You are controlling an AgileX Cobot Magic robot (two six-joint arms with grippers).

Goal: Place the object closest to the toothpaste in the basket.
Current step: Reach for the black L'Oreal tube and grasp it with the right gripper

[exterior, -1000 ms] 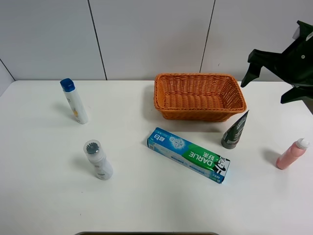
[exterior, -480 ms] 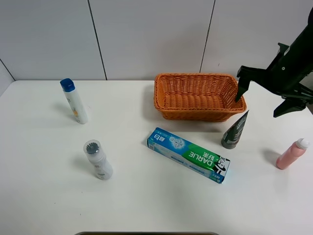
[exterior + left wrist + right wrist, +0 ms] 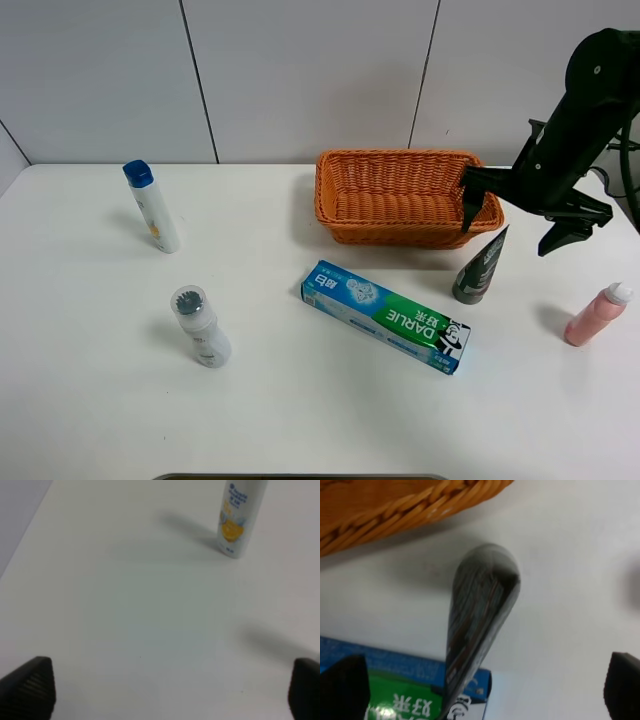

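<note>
The blue-green toothpaste box [image 3: 386, 315] lies flat in front of the orange wicker basket [image 3: 405, 195]. A dark grey tube [image 3: 481, 268] stands on its cap just right of the box, in front of the basket's right corner. My right gripper [image 3: 512, 222] is open and hovers directly above the tube, its fingers spread on either side. The right wrist view shows the tube's crimped end [image 3: 480, 610] centred between the open fingers [image 3: 482, 689], with the box [image 3: 395, 695] and the basket rim [image 3: 395, 505] beside it. My left gripper [image 3: 165, 692] is open and empty over bare table.
A pink bottle [image 3: 596, 314] stands at the right edge. A white bottle with a blue cap [image 3: 153, 207] stands at the far left and also shows in the left wrist view [image 3: 237, 517]. A grey-capped bottle [image 3: 200, 326] stands front left.
My right gripper has swung down and to the left from the far right edge to a spot above the dark tube. Nothing on the table has moved.
</note>
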